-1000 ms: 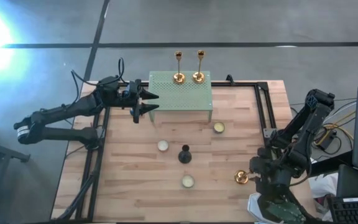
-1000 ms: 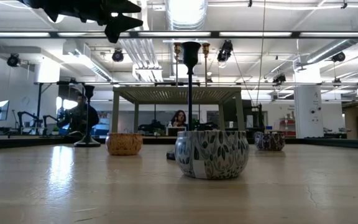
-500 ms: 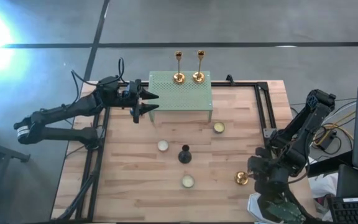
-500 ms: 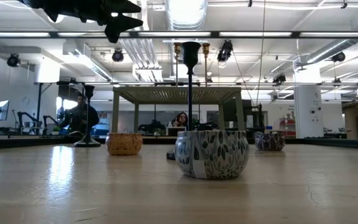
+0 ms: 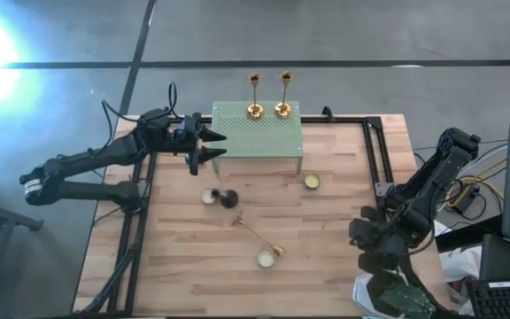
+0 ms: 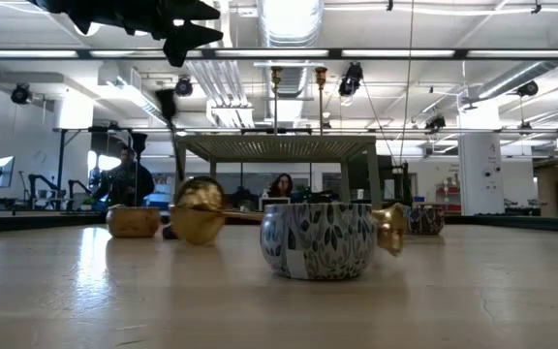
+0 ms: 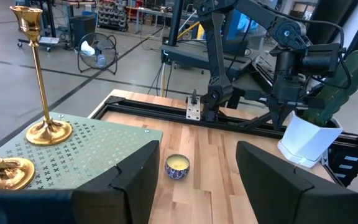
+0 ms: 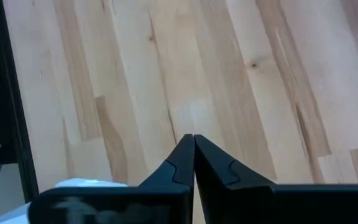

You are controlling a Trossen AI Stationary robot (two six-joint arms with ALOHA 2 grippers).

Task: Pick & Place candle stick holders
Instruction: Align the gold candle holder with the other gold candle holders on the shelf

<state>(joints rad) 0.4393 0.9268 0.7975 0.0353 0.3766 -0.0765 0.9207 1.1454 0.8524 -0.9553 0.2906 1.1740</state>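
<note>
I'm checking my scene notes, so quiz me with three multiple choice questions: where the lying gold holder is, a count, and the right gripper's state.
1. The lying gold holder is: A on the green stand; B on the table; C in a gripper.
2. Upright gold holders on the stand: A one; B two; C three.
3. The right gripper is: A open; B shut on a holder; C shut, empty.
B, it lies flat on the wood; B, two stand at the stand's far edge; C, its fingertips meet over bare wood.

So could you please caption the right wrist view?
Right claw shut on nothing above the bare light wooden plank table.
</note>
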